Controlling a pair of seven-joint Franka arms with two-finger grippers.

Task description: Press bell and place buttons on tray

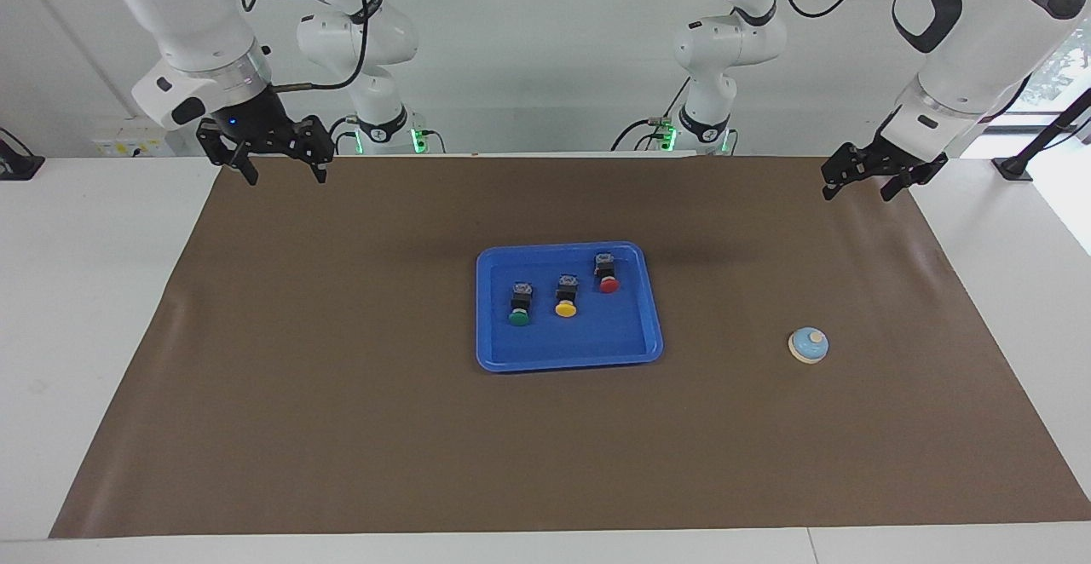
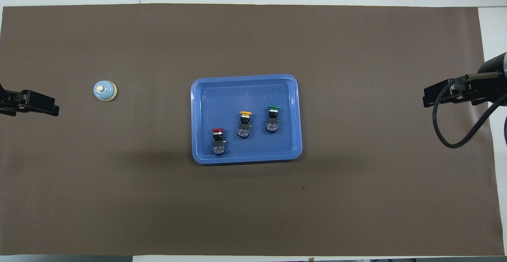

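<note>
The blue tray (image 1: 597,336) (image 2: 245,92) lies in the middle of the brown mat. All three buttons lie on their sides in it: the green (image 1: 519,304) (image 2: 273,118), the yellow (image 1: 566,296) (image 2: 244,124) and the red (image 1: 607,273) (image 2: 218,141). The light-blue bell (image 1: 808,345) (image 2: 105,91) stands on the mat toward the left arm's end, apart from the tray. My left gripper (image 1: 858,192) (image 2: 43,104) is open and empty, raised over the mat's edge at that end. My right gripper (image 1: 284,174) (image 2: 435,95) is open and empty, raised over the mat's edge at the right arm's end.
The brown mat (image 1: 341,394) covers most of the white table (image 1: 85,291). A black cable (image 2: 455,135) loops down from the right arm's wrist. Bare mat surrounds the tray and the bell.
</note>
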